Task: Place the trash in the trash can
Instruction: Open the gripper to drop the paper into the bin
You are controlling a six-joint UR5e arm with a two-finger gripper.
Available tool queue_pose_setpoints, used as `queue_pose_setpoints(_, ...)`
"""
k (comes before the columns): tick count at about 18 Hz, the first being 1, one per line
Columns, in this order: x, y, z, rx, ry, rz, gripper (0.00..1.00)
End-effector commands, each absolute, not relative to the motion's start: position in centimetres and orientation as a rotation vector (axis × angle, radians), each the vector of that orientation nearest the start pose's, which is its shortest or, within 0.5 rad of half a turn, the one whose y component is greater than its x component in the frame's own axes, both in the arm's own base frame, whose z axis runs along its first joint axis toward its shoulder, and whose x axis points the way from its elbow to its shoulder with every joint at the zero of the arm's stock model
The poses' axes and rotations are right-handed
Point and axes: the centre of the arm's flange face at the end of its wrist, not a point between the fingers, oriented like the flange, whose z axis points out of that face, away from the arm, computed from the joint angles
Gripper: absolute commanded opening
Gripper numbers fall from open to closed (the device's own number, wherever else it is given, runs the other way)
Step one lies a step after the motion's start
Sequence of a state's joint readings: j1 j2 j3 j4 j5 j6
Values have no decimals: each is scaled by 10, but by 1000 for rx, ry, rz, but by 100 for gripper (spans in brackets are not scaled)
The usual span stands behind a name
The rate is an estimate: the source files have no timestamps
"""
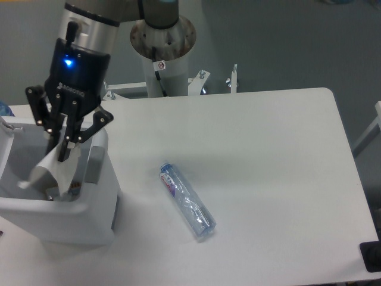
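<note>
A UR5e arm's gripper (61,152) hangs above the open top of the white trash can (98,199) at the left edge of the table (268,155), its two black fingers (65,149) drawn close together and pinching the upper edge of a flattened white packet (49,176). The packet dangles from the fingertips inside the can's opening, its lower end curling toward the left wall and sitting below the level of the thick rim. On the floor of the can, partly hidden behind the hanging packet, lies another scrap of litter (72,189) showing a touch of red and blue; what it is cannot be made out. A grey panel (93,165) sits on the can's right-hand rim, just beside the gripper. A blue light (67,61) glows on the black wrist section above the fingers. Well apart from the can, near the middle of the tabletop, the clear crushed plastic bottle (186,201) lies on its side on a diagonal, its blue-red labelled end pointing up and left toward the can and its other end toward the table's near edge, untouched by the arm
</note>
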State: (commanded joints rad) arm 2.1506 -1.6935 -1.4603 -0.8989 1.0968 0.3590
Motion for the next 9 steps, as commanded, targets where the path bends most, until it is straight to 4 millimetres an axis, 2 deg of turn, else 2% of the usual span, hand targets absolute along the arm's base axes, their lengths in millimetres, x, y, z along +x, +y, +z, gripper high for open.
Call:
queue_pose_setpoints(4, -168, 581, 570, -2357, -81, -143, 100)
queue_pose_setpoints(6, -180, 581, 567, -2362, -105, -129, 100)
queue_pose_setpoints(9, -249, 561, 553, -2370, -254, -86, 100)
